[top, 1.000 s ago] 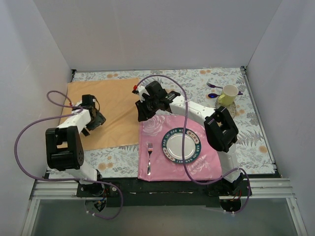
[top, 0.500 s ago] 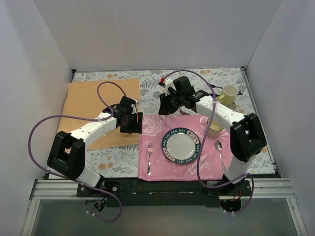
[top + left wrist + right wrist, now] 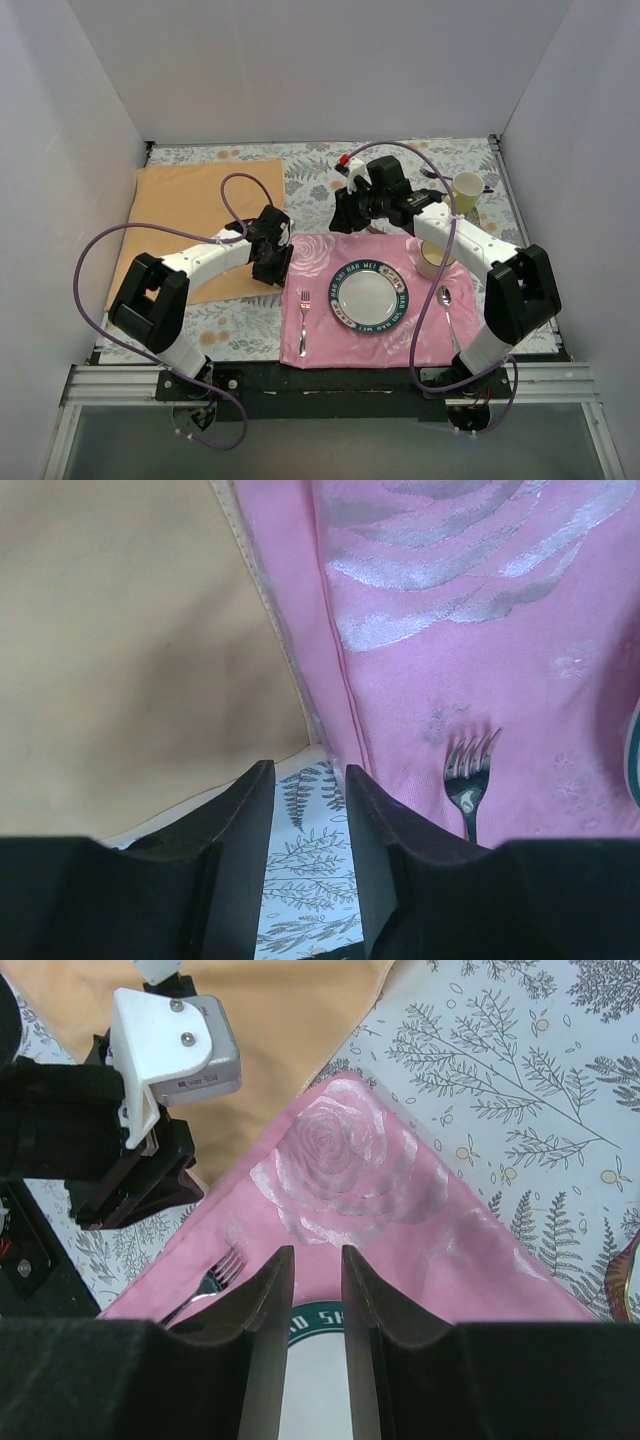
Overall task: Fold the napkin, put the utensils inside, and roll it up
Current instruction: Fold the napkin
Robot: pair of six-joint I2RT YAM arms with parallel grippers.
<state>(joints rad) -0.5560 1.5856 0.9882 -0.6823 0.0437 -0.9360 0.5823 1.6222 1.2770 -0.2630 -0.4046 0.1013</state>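
Napkin (image 3: 190, 215) flat, unfolded, spread at far left. Left gripper (image 3: 307, 770) narrowly apart, empty, at napkin's near-right corner, just beside pink placemat (image 3: 420, 660). Right gripper (image 3: 316, 1252) narrowly apart, empty, above placemat's far corner. Since earlier frame: left arm crossed over from napkin's left edge, fingers narrowed; right arm swung rightward.

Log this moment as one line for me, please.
napkin: flat, unfolded | left gripper: empty, jaws slightly apart, above napkin's near corner beside pink placemat | right gripper: empty, slightly apart, above placemat
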